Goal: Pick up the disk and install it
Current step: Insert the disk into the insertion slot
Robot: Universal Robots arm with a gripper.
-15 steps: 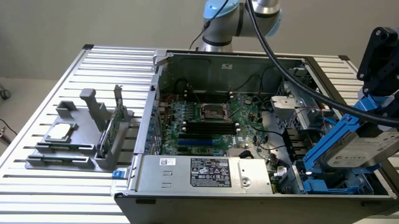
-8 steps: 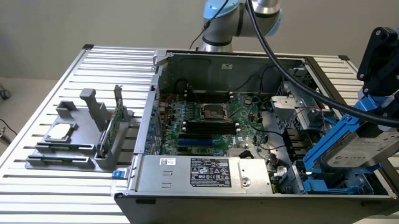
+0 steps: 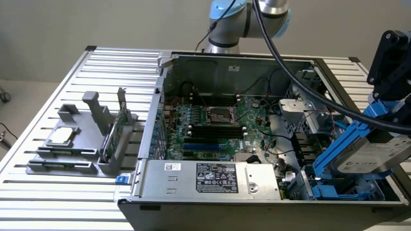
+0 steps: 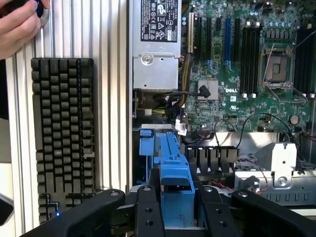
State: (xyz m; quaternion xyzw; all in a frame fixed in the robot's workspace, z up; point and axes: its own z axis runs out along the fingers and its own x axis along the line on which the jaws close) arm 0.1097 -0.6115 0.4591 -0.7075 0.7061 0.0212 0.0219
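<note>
The disk (image 3: 376, 156) is a silver-grey drive with a pale label and blue rails (image 3: 340, 144). It hangs tilted over the front right corner of the open computer case (image 3: 160, 86), just above a blue drive bay (image 3: 340, 192). My gripper (image 3: 385, 113) comes down from the exterior view's upper right and is shut on the disk's upper edge. In the wrist view the black fingers (image 4: 148, 212) clamp the blue rail (image 4: 173, 168) of the disk from both sides, my gripper (image 4: 180, 210) pointing down toward the blue drive bay (image 4: 147, 143) beside the case wall.
Inside the case lie the motherboard (image 3: 212, 120) and a grey power supply (image 3: 215, 178). A grey holder (image 3: 77, 154) on the slatted table carries a small silver chip (image 3: 64, 137) and a green card (image 3: 119, 125). A keyboard (image 4: 61, 133) and a person's hand (image 4: 17, 24) are beside the case.
</note>
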